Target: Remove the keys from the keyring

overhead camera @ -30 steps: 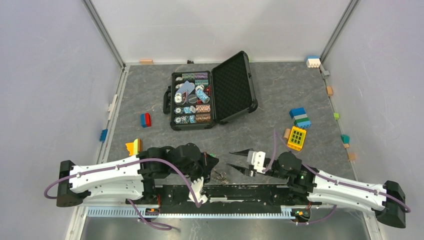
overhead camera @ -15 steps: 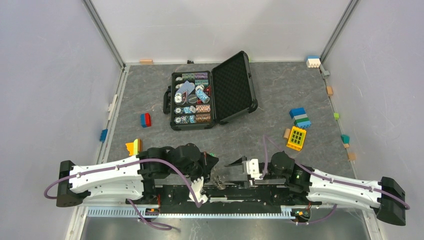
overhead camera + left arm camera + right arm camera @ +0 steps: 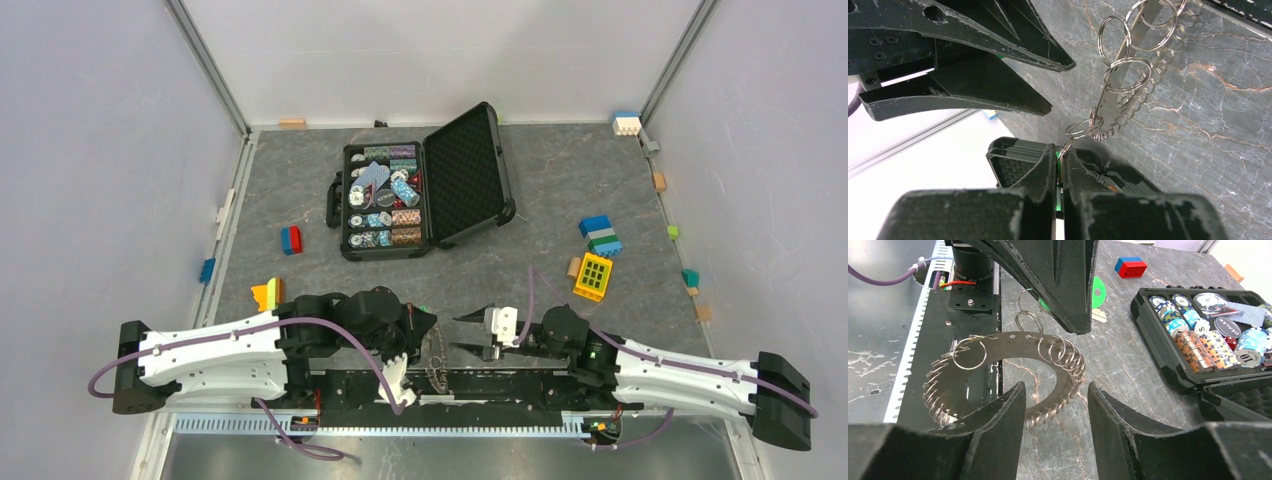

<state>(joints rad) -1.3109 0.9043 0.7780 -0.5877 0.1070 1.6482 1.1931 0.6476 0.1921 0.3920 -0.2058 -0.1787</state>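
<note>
One-arm hold: left fingers [image 3: 1040, 175] clamped on green tag [image 3: 1096, 292], keyring [image 3: 1013, 342] hanging beneath, lower centre of top view. Right fingers [image 3: 998, 420] apart beside it. Hoop likely stiff, light, slippery; grip flat band.

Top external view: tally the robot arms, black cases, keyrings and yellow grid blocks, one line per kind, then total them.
Robot arms: 2 (left arm, right arm)
Black case: 1
Keyring: 1
Yellow grid block: 1
Total: 5
</note>
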